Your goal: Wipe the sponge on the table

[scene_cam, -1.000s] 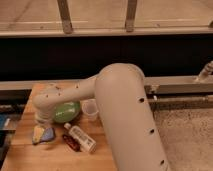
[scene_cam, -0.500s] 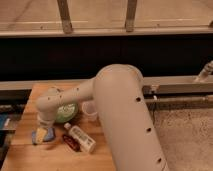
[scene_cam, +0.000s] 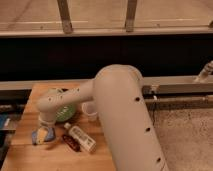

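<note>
Closest to me, the robot's big white arm (scene_cam: 125, 115) filled the front of the view and bent back toward the left. Past it, near the front of the wooden table (scene_cam: 27, 159), a white bottle (scene_cam: 82, 139) lay on its side with a small dark red thing (scene_cam: 71, 144) just beside it. Left of those lay the sponge (scene_cam: 42, 136), blue, flat on the wood. The gripper (scene_cam: 44, 124) pointed straight down at it, touching it or very nearly. I could not tell if the gripper was squeezing the sponge yet, or pressing on top at all. A moment before, the wrist had been a bit higher, so it had come down, while the sponge had hardly moved at all. To me that meant the gripper was reaching down to grasp the sponge, and a rub across the wood would need the sponge gripped first. Behind the gripper sat the green bowl (scene_cam: 64, 107) and a clear cup (scene_cam: 90, 111), and farthest back ran a dark wall (scene_cam: 105, 55).
</note>
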`<state>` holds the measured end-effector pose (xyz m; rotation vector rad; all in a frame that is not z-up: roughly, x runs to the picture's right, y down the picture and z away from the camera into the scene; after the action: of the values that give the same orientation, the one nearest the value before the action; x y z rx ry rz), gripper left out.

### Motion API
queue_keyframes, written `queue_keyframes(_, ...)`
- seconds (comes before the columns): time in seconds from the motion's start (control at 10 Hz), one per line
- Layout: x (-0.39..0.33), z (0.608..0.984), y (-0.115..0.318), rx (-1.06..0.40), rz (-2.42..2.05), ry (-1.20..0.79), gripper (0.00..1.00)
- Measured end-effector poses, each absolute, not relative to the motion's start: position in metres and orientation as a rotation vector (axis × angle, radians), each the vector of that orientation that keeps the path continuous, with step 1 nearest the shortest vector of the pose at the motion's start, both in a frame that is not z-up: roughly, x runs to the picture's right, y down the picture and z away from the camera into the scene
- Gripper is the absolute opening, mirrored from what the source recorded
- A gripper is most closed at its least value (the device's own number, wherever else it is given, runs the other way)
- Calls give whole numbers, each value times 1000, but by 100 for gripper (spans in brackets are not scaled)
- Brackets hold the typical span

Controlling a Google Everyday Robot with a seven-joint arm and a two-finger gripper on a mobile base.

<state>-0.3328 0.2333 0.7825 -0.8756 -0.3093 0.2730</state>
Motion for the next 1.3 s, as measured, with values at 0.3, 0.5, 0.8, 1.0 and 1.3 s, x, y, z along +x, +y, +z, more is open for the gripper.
queue_keyframes(0.3,-336,769,225,-848,261,-316,80)
queue_keyframes(0.5,-345,757,221,-831,233,-320,80)
queue_keyframes(0.8,-348,756,224,-835,225,-315,80)
queue_keyframes(1.0,-341,763,228,-847,249,-317,80)
queue_keyframes(1.3,-328,774,236,-856,300,-368,80)
